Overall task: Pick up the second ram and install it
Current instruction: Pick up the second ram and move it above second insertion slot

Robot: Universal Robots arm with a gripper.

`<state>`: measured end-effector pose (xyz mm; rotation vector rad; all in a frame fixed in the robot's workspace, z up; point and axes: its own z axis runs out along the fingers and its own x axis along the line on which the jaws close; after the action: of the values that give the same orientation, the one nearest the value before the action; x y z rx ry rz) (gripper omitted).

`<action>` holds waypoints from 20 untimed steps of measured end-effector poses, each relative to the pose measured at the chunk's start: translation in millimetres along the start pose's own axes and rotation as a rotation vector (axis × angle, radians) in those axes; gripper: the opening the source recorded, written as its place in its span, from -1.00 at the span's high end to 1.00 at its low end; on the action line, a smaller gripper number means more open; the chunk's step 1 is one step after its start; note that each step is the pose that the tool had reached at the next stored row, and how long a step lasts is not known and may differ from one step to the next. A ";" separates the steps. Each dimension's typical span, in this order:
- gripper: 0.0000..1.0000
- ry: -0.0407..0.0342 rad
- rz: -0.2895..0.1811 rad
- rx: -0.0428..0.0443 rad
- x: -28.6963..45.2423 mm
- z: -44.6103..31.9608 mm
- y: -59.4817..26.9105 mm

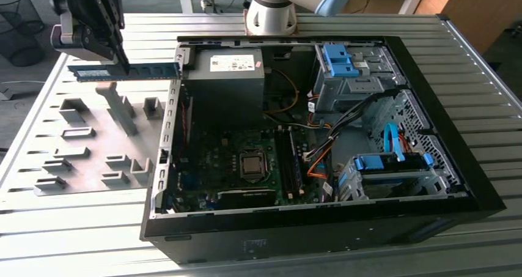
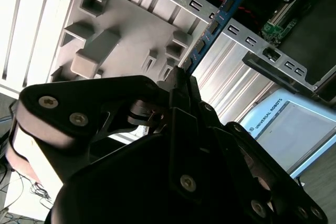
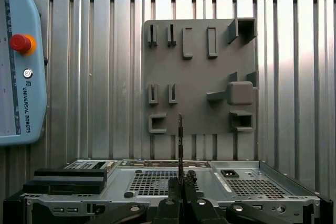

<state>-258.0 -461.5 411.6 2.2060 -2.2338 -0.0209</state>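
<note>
The second ram, a thin blue-green stick with black chips, hangs level in the air above the grey holder plate, just outside the open computer case's wall at the exterior view's left. My gripper is shut on it, gripping near the stick's middle from above. The second wrist view has the ram running out from the closed fingertips over the plate. In the first wrist view the stick is edge-on above the gripper. The motherboard's long memory slots lie inside the case.
The open black computer case lies on the slatted metal table, with power supply, blue drive brackets and cables inside. Grey holder blocks rise from the plate. A teach pendant lies on the table. The arm's base stands behind the case.
</note>
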 end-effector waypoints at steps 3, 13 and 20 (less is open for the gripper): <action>0.72 0.0001 0.000 -0.0001 0.0 -0.1 -1.9; 0.72 0.0000 0.000 0.0000 -0.1 -0.1 -5.1; 0.72 0.0000 0.000 0.0000 -0.1 -0.1 -6.8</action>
<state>-251.3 -461.5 411.6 2.2060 -2.2337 -0.0209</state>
